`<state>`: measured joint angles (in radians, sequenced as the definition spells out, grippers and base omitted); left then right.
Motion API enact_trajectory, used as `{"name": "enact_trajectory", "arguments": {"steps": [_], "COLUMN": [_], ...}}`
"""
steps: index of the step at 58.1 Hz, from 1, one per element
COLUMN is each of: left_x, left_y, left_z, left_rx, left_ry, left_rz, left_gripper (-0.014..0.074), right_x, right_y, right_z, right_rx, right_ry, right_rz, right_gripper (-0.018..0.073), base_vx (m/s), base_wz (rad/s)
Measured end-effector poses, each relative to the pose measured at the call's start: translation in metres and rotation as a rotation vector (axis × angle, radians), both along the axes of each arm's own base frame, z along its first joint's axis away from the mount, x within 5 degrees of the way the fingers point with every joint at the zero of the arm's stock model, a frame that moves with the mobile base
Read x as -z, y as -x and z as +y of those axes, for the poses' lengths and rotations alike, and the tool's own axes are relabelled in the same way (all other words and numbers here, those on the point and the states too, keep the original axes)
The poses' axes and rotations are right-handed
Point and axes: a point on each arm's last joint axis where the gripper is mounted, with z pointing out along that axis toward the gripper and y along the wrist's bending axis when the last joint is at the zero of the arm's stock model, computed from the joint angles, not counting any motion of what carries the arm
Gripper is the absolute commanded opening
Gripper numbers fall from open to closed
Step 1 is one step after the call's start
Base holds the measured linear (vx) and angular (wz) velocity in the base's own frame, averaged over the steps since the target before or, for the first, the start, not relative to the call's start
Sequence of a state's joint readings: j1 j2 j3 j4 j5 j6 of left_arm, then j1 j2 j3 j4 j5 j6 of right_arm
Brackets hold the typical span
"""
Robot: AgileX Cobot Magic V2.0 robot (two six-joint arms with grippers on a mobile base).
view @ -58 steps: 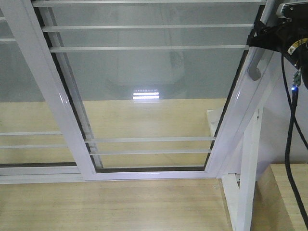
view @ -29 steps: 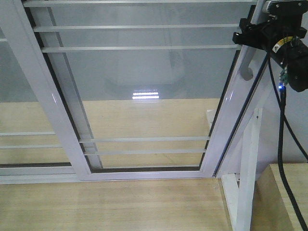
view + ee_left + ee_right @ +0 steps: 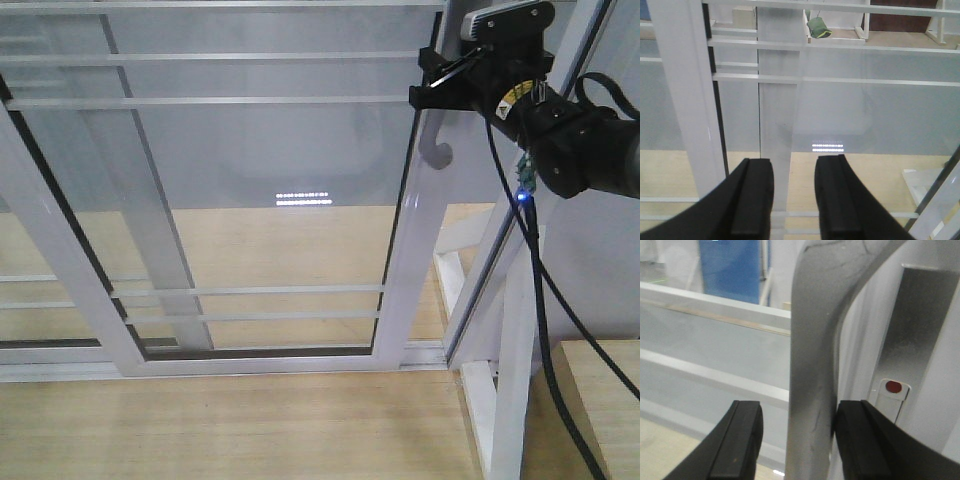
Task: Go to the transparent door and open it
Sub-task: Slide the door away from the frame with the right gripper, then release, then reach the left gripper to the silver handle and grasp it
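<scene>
The transparent door [image 3: 250,190] is a clear-glass panel in a glossy white frame with thin horizontal bars. It stands partly slid to the left, with a gap at its right edge. Its curved grey handle [image 3: 436,140] is on the right stile. My right gripper [image 3: 438,88] is open and straddles the handle [image 3: 812,365]. The right finger [image 3: 860,440] touches the handle; the left finger [image 3: 737,440] is apart from it. My left gripper [image 3: 792,195] is open and empty, facing the glass [image 3: 865,115] from a distance. It does not show in the front view.
A second glass panel without a handle [image 3: 60,150] overlaps at the left. A white door post and bracing [image 3: 510,340] stand at the right, beside a wooden ledge [image 3: 600,400]. A black cable [image 3: 540,300] hangs from the right arm. A green thing [image 3: 818,27] lies beyond the glass.
The door has slid to the left, and a gap has opened between its right edge and the post. My right gripper has moved left with the handle.
</scene>
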<state>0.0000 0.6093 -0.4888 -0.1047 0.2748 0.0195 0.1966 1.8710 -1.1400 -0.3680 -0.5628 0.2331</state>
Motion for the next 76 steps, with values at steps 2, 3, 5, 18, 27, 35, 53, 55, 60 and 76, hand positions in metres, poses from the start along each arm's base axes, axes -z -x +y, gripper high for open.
{"name": "enact_trajectory", "arguments": {"steps": [2,3,5,18,27,35,53,55,60,76], "left_x": [0.000,0.000,0.000,0.000,0.000,0.000,0.011,0.014,0.019,0.037], "left_y": [0.000,0.000,0.000,0.000,0.000,0.000,-0.014,-0.017,-0.024,-0.059], "left_z": [0.000,0.000,0.000,0.000,0.000,0.000,0.000,0.000,-0.001,-0.015], "left_rx": [0.000,0.000,0.000,0.000,0.000,0.004,0.041,0.042,0.040,0.108], "left_ry": [0.000,0.000,0.000,0.000,0.000,-0.018,-0.113,-0.105,-0.070,-0.081], "left_rz": [0.000,0.000,0.000,0.000,0.000,0.000,0.079,0.096,0.132,0.145], "left_gripper": [0.0360,0.0360,0.0360,0.0360,0.0360,0.0360,0.0360,0.0360,0.0360,0.0361], "right_x": [0.000,0.000,-0.001,-0.002,-0.012,-0.028,-0.044,-0.044,-0.041,-0.032], "right_y": [0.001,0.002,0.003,0.009,0.025,0.056,0.162,0.172,0.193,0.229], "right_z": [0.004,0.006,0.010,0.031,0.039,0.023,-0.017,-0.020,-0.027,-0.042], "right_rx": [-0.016,-0.023,-0.037,-0.093,-0.109,-0.058,0.001,0.007,0.024,0.065], "right_ry": [0.006,0.008,0.013,0.014,0.025,0.000,-0.039,-0.044,-0.042,-0.019], "right_rz": [-0.006,-0.009,-0.014,-0.020,0.010,0.079,0.098,0.100,0.113,0.160], "right_gripper": [0.0392,0.0392,0.0392,0.0392,0.0392,0.0392,0.0392,0.0392,0.0392,0.0392], "base_vx": [0.00,0.00,0.00,0.00,0.00,0.00,0.00,0.00,0.00,0.00], "base_wz": [0.00,0.00,0.00,0.00,0.00,0.00,0.00,0.00,0.00,0.00]}}
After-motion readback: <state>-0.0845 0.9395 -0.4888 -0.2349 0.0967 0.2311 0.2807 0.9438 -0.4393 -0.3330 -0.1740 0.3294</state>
